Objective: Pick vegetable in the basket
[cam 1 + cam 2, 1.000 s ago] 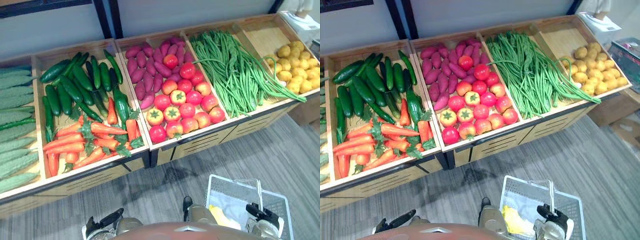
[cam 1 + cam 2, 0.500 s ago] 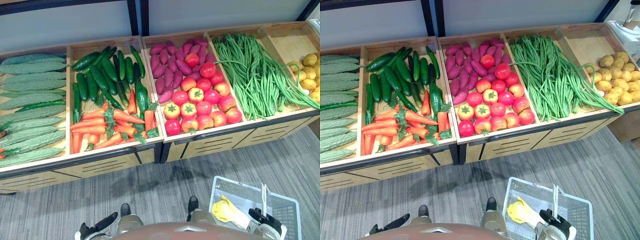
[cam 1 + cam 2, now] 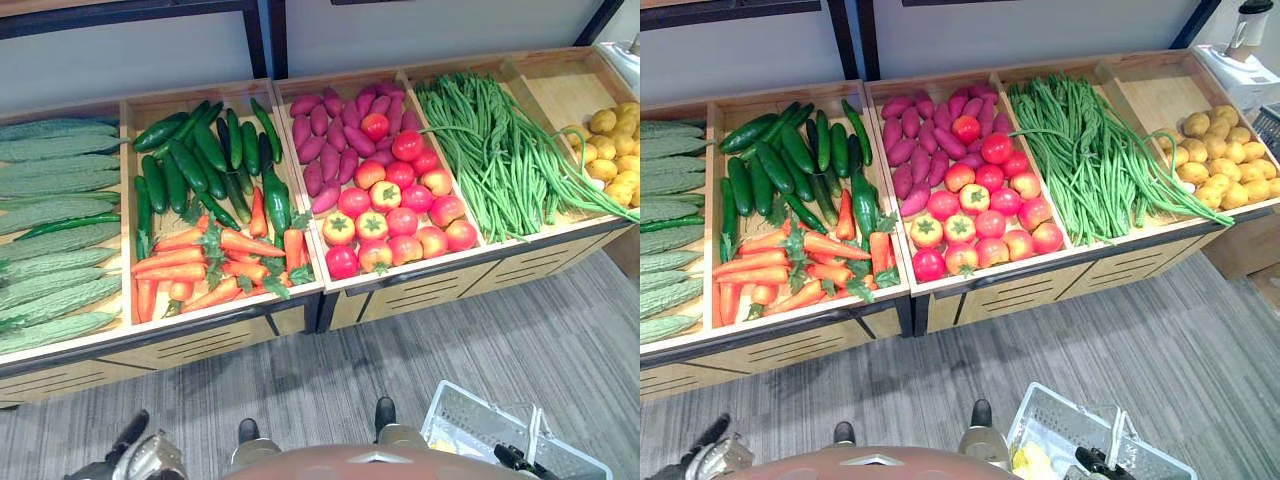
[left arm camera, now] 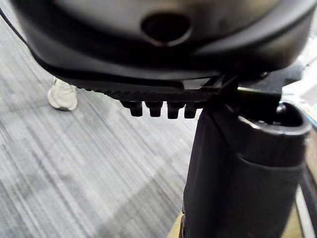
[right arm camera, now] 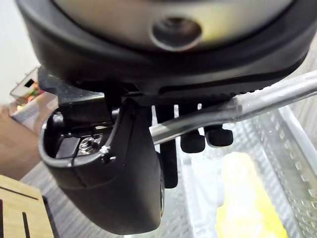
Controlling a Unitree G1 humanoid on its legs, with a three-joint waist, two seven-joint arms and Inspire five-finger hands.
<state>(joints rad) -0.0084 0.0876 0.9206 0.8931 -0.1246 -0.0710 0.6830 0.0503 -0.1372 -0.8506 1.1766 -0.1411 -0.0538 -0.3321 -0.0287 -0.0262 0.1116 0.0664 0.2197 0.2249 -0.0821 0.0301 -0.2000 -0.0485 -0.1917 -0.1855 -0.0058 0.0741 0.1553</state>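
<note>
Now right hand [image 5: 124,168] — fingers [image 5: 193,141] curled — grips the basket handle [image 5: 267,96]

A long stand [image 3: 400,292] of side-by-side bins runs across the floor [image 3: 450,350]. The bin at its left end holds gourds [image 3: 55,215]. In the next, cucumbers [image 3: 185,165] lie toward the back edge and carrots [image 3: 190,265] toward the front edge. In the middle bin, sweet potatoes [image 3: 325,135] lie behind tomatoes [image 3: 400,205]. Right of that come long beans [image 3: 490,140] (some trailing over into the neighbouring bin), then potatoes [image 3: 612,150] at the right end. A basket [image 3: 1055,412] sits before the stand's right half, with what may be one vegetable [image 5: 247,198] inside.
</note>
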